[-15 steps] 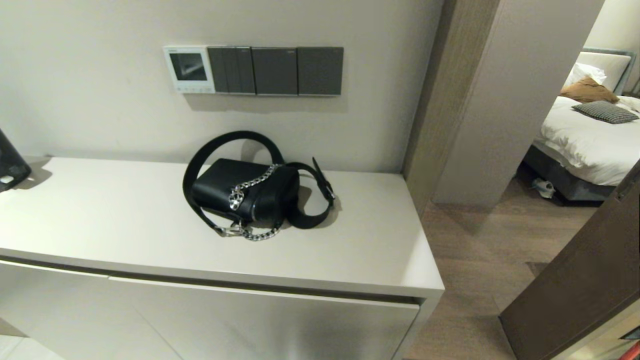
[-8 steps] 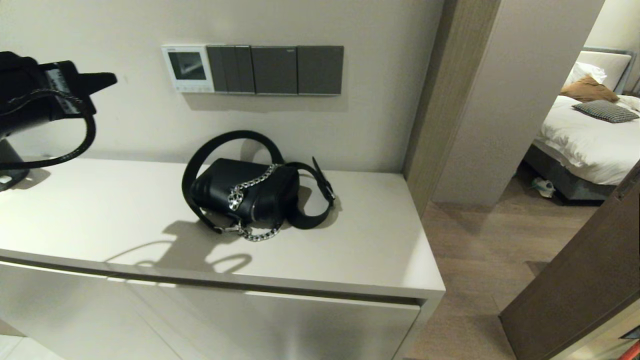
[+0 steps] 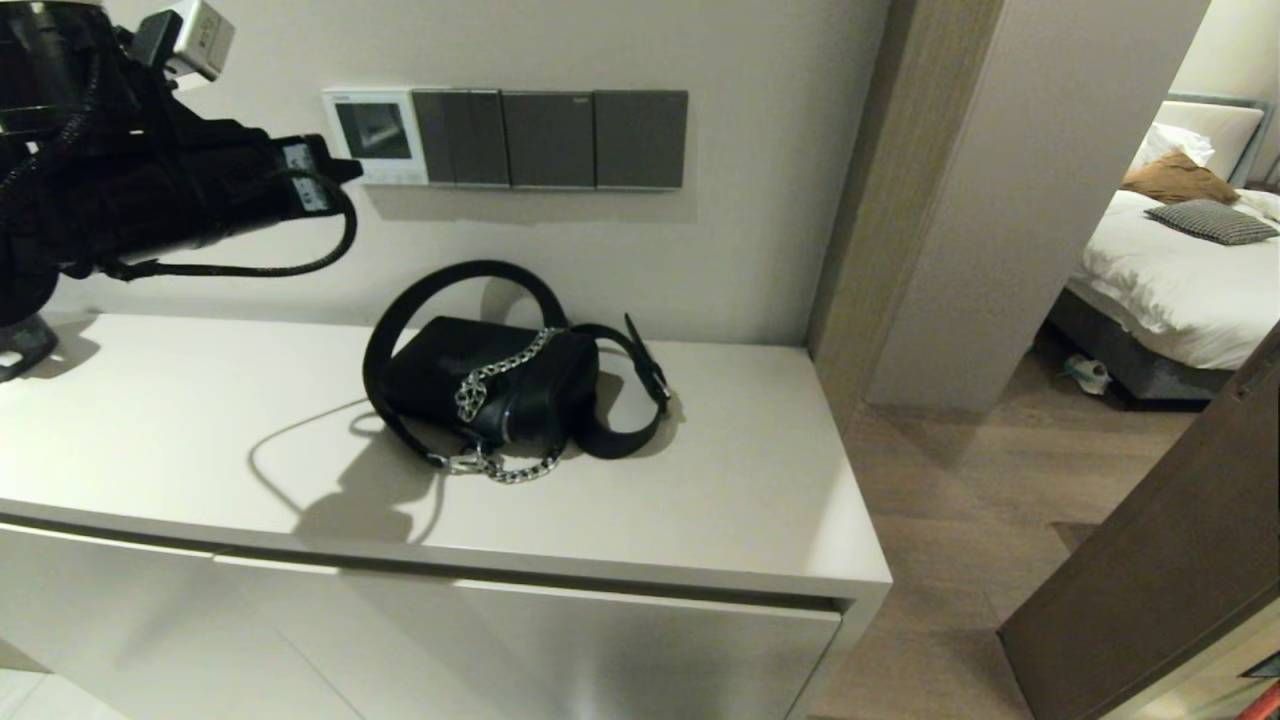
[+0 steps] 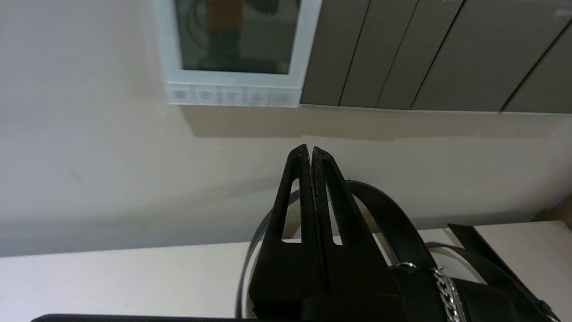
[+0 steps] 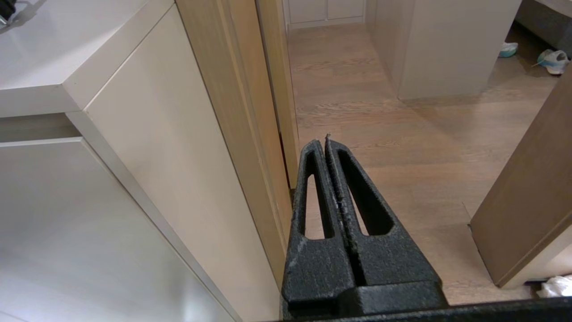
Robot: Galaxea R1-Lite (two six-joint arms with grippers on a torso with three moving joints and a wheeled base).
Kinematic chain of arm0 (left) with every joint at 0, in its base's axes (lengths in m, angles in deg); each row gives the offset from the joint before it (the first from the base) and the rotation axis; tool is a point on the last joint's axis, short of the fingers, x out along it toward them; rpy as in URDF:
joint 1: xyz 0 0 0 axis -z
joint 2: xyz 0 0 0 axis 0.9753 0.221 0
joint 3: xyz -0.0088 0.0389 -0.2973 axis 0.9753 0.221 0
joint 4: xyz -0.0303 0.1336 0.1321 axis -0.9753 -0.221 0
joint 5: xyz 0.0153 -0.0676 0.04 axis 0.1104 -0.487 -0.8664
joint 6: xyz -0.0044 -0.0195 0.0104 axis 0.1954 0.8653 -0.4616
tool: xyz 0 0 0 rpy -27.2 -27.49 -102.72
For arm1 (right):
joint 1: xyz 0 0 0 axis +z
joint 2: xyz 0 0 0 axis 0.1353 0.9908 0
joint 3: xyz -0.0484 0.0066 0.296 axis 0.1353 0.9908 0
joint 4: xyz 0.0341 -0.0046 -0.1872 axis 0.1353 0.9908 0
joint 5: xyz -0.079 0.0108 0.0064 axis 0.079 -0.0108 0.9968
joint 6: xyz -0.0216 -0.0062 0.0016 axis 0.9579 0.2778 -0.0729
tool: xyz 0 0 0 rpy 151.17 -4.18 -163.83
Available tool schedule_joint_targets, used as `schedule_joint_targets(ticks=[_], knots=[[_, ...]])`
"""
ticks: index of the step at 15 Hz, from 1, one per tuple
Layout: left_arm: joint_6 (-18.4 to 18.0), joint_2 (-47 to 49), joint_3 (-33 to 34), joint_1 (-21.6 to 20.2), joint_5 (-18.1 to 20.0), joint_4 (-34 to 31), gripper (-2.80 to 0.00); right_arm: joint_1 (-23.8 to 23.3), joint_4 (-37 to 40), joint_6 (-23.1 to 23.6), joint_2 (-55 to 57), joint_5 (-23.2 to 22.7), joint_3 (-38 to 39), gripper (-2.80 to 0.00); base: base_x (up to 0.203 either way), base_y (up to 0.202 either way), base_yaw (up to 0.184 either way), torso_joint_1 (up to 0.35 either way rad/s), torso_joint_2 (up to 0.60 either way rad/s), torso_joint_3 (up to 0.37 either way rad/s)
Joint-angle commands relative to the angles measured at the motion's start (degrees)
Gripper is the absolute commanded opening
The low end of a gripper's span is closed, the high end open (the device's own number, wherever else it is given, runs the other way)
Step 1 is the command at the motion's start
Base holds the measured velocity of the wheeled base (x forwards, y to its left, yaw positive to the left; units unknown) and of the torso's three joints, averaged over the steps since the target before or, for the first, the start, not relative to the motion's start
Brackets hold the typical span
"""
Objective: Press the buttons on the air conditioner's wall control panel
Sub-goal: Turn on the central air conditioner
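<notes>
Since our left arm has swung sideways into the head view just now, we're now properly lined up for the job, which is the big change: earlier there was no arm in frame at all. Closest to us, the white cabinet top (image 3: 700, 480) carries a black shoulder bag (image 3: 490, 385) with a chain strap, sitting right under the work area but well apart from the arm, so it shouldn't get in our way unless we drop low. Above that, our left gripper (image 3: 345, 170) has its two fingers pressed flat together with nothing between them, basically making one blunt poker, and its tip sits just beside the lower left edge of the air conditioner's wall control panel (image 3: 375, 135). From the left wrist view the gripper tip still looks short of the wall and a bit below the buttons (image 4: 232, 95), so we'd say no key is pressed yet. The panel is mounted on the wall at the left end of a row, touching the dark grey switch plates (image 3: 550, 140). We figure the next move is a small lift and a push forward onto one key. Our right gripper (image 5: 325, 142) is parked low beside the cabinet, clamped on nothing, pointing at the wooden floor (image 5: 402, 125).
</notes>
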Motion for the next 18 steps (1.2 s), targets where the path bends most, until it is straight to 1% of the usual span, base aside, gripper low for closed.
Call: schedule_joint_targets(ticks=[1, 3, 5, 8, 18], knots=[[0.26, 4.29, -2.18, 0.64, 0.03, 0.16, -2.80, 0.01, 0.01, -0.01, 0.09, 0.02, 0.00, -2.80, 0.000, 0.000, 0.000, 0.000, 0.00, 0.000], [0.71, 6.45, -4.72, 0.76, -0.01, 0.19, -2.80, 0.01, 0.01, -0.01, 0.09, 0.02, 0.00, -2.80, 0.000, 0.000, 0.000, 0.000, 0.00, 0.000], [2.01, 7.40, -5.89, 0.78, -0.03, 0.19, -2.80, 0.01, 0.01, -0.01, 0.09, -0.04, 0.00, -2.80, 0.000, 0.000, 0.000, 0.000, 0.00, 0.000], [2.01, 8.93, -6.88, 0.86, -0.22, 1.13, -2.80, 0.01, 0.01, -0.01, 0.09, -0.03, 0.00, -2.80, 0.000, 0.000, 0.000, 0.000, 0.00, 0.000], [2.10, 12.87, -10.56, 1.04, -0.67, 1.25, -2.80, 0.01, 0.01, -0.01, 0.09, -0.05, 0.00, -2.80, 0.000, 0.000, 0.000, 0.000, 0.00, 0.000]])
